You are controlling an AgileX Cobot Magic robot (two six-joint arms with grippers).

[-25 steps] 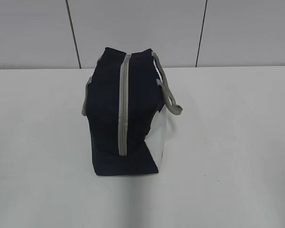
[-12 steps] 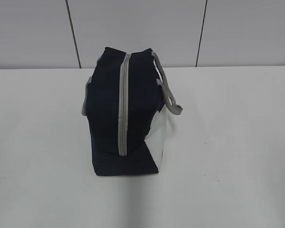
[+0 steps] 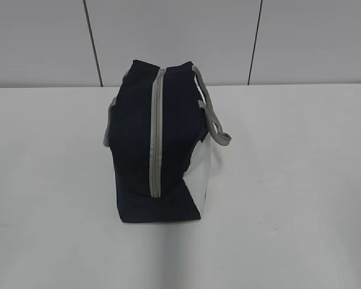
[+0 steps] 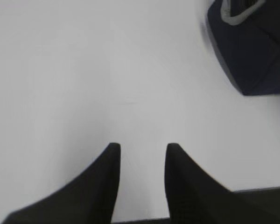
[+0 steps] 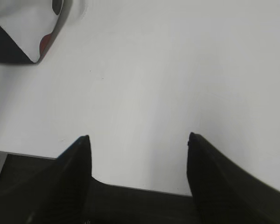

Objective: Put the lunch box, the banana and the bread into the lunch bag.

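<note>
The zipped lunch bag (image 3: 159, 141) stands mid-table (image 3: 301, 180), while near the table's front edge the left gripper (image 4: 142, 149) hangs narrowly parted and empty, the right gripper (image 5: 137, 140) wide and empty.

Only the zipped lunch bag (image 3: 159, 144) interrupts the bare white table (image 3: 301, 180).

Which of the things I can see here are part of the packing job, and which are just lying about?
Part of the job:
- lunch bag, zipped shut, standing on the table
- left gripper, jaws apart, empty
- right gripper, jaws wide apart, empty

Just there:
- white table
- grey panelled wall

No lunch box, banana or bread shows in any view.
</note>
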